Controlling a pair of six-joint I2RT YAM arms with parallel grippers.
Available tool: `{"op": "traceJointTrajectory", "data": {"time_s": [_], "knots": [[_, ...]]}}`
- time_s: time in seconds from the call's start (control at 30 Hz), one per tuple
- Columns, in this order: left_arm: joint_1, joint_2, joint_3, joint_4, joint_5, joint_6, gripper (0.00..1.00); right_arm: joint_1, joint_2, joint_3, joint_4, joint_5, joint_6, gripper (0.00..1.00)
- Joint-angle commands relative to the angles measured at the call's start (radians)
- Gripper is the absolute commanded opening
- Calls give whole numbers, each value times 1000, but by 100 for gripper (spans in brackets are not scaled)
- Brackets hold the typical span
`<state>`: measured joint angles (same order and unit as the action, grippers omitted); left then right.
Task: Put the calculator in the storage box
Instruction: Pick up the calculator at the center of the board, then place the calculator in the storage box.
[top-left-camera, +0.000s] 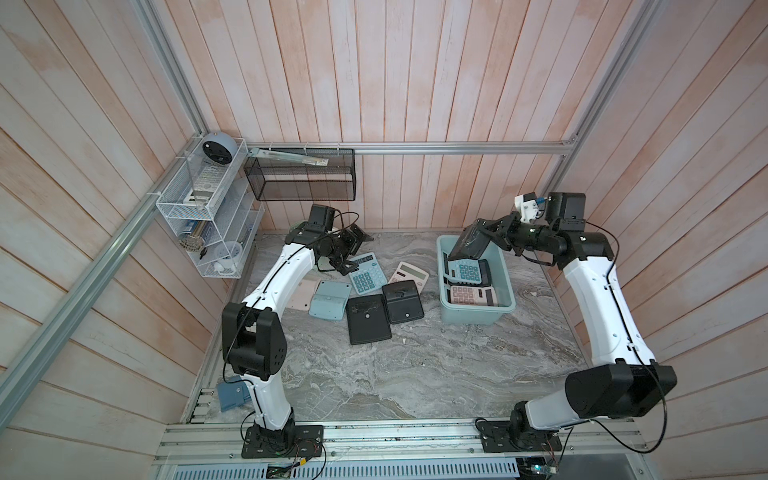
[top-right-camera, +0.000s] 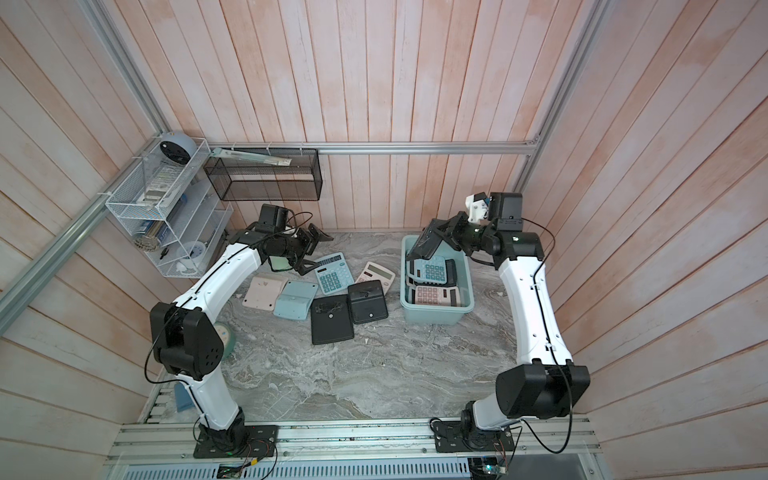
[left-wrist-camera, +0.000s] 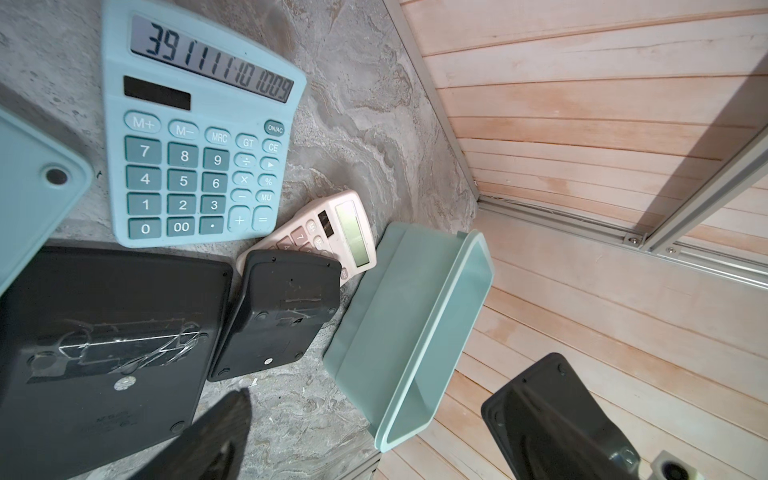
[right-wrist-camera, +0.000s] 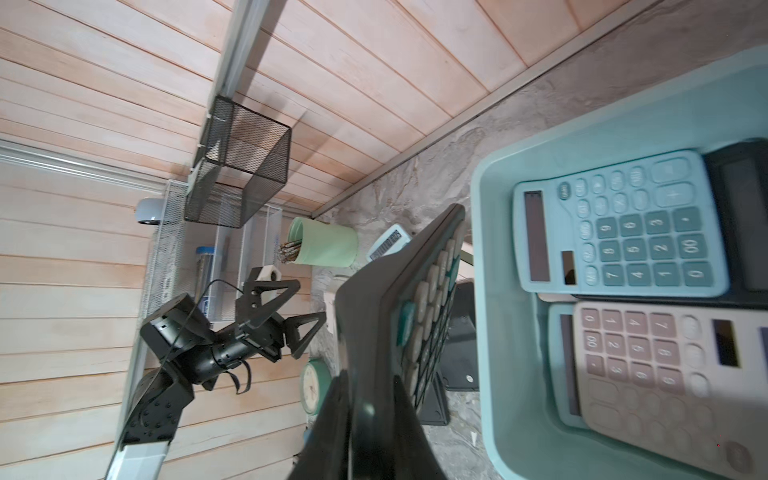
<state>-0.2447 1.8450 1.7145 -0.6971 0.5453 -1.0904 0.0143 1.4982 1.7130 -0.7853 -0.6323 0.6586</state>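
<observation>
My right gripper (top-left-camera: 494, 232) (right-wrist-camera: 365, 399) is shut on a black calculator (top-left-camera: 469, 243) (top-right-camera: 428, 243) (right-wrist-camera: 399, 311), which hangs tilted on edge over the far end of the light teal storage box (top-left-camera: 473, 318) (top-right-camera: 432, 318) (right-wrist-camera: 507, 395). Inside the box lie a teal calculator (top-left-camera: 467, 270), a pink one (top-left-camera: 469, 296) and a dark one beneath them. My left gripper (top-left-camera: 353, 251) (top-right-camera: 313, 251) (left-wrist-camera: 384, 428) stands open and empty above the table's far left, beside a face-up teal calculator (top-left-camera: 368, 276) (left-wrist-camera: 195, 141).
Loose on the table lie a pink calculator (top-left-camera: 409, 274), two black face-down ones (top-left-camera: 402, 301) (top-left-camera: 369, 320), a light blue one (top-left-camera: 330, 299) and a pink one (top-left-camera: 305, 293). A black mesh basket (top-left-camera: 301, 176) and a white wire shelf (top-left-camera: 199, 199) hang at the back left. A mint cup (right-wrist-camera: 328, 247) stands there.
</observation>
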Motion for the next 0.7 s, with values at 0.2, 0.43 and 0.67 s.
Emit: {"op": "traceJointTrajectory", "data": {"time_s": [0.2,0.43,0.67], "knots": [[-1,-22,-13,-48,0,56,100,39,80,184,-414,299,-254,0],[-2,-34,-43,-35,-9,44,100,137,240,339,-596,463,-338,0],[-5,-56,-91,-42,-22,52,100,232,487,641,-865,631,-373,0]]}}
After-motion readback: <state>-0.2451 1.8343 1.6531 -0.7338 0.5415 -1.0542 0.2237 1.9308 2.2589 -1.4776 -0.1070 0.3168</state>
